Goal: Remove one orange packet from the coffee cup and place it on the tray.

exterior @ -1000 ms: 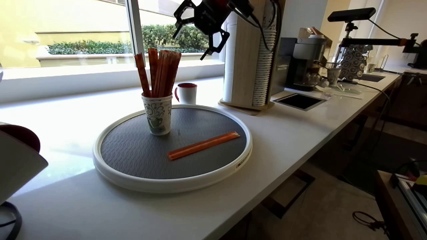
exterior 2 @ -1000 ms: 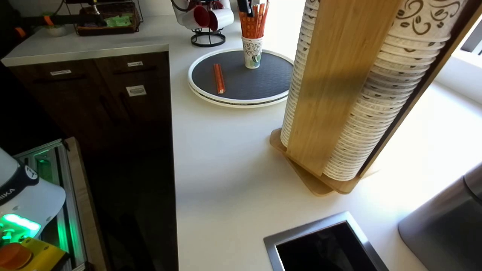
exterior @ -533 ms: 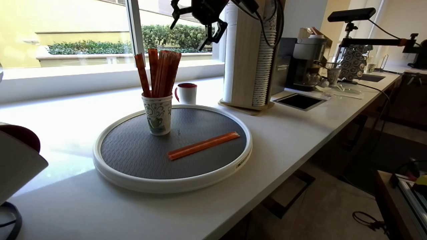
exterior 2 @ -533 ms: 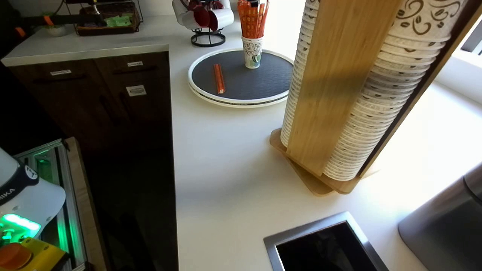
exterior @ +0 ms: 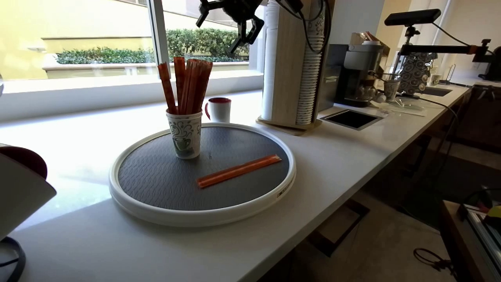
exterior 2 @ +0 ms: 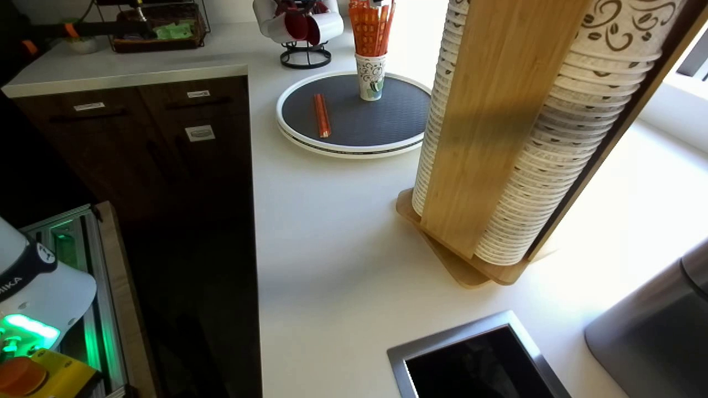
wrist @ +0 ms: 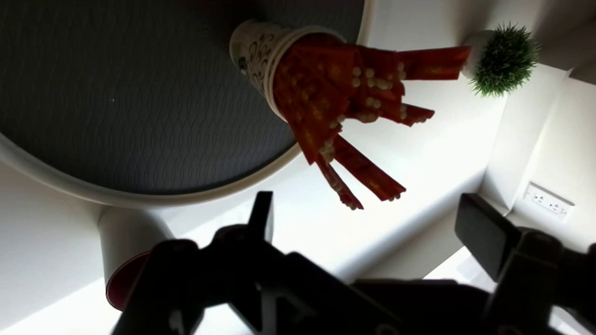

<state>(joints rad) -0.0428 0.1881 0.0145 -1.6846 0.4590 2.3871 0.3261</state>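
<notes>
- Gripper (exterior: 215,38) sits higher in both exterior views than it does a second ago; everything below it looks unmoved.
- Going left to right in an exterior view, first up is a tilted mug (exterior: 19,192), cut off by the edge, not part of the job.
- Next is the coffee cup (exterior: 184,135), upright on the tray (exterior: 152,176), crammed with a bundle of packets (exterior: 191,88) fanning out over the brim.
- Higher and a little right of those tops, the jaws are spread wide with nothing between them; wrist view agrees.
- A handled mug (exterior: 221,111) sits just past the tray's far rim.
- Then the orange packet (exterior: 238,171) lies flat on the tray, apart from the cup. I'd guess placing is done and the step now is backing off, though can't swear it's the stick it went for.
- Doing that well imo: keep the jaws wide, rise well clear of the fanned tops, only then swing sideways. Snag one and the cup could tip.
- Right of that stands a cup dispenser (exterior: 285,78); can't tell how near the gripper is to it, so go slow that way.
</notes>
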